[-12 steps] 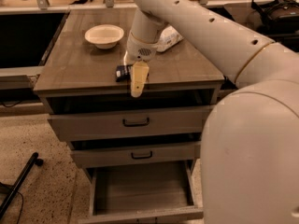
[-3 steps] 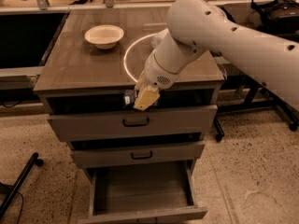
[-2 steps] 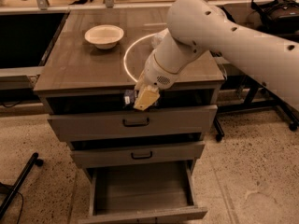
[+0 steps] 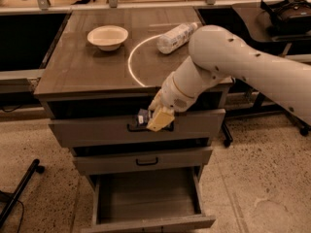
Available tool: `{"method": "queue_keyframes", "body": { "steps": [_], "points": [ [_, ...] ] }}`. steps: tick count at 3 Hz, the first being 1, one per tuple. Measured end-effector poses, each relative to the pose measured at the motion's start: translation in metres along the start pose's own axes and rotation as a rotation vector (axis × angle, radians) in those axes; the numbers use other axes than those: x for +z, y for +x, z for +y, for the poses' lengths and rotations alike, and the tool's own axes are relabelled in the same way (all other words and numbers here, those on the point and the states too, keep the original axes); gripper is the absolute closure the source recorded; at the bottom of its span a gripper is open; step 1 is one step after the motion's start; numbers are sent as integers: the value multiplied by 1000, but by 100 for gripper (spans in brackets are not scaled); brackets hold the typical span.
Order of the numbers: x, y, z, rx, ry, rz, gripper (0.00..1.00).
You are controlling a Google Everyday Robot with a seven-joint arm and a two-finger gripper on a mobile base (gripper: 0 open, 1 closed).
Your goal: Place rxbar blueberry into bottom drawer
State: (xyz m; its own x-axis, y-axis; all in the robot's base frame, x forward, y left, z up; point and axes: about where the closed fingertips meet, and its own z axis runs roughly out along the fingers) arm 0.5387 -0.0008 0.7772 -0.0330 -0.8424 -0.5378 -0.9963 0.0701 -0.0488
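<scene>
— Since a second ago we are bringing the gripper [image 4: 156,119] lower. It is now hanging before the top drawer [image 4: 87,130], clamping the rxbar blueberry [image 4: 142,117].
— And which way are we heading?
— Down: the bottom drawer [image 4: 146,195] is lying open almost straight below us, past the middle drawer [image 4: 107,163]. We are making out no readable print on the wrapper.

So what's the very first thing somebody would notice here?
The big white robot arm sweeping in from the right grabs the eye first. Its gripper hangs in front of the top drawer, pinching the small dark rxbar blueberry. Right below, the bottom drawer stands pulled wide open. On the cabinet top sit a pale bowl and a clear bottle lying on its side.
</scene>
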Motion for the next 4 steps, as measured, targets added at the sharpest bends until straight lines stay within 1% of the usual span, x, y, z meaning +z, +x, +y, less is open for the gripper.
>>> {"method": "queue_keyframes", "body": {
  "steps": [1,2,3,4],
  "points": [
    [7,22,12,43,13,-36,100],
    [24,54,24,113,36,-61,100],
    [24,54,24,113,36,-61,100],
    [57,75,37,193,15,-138,100]
  ]
}}
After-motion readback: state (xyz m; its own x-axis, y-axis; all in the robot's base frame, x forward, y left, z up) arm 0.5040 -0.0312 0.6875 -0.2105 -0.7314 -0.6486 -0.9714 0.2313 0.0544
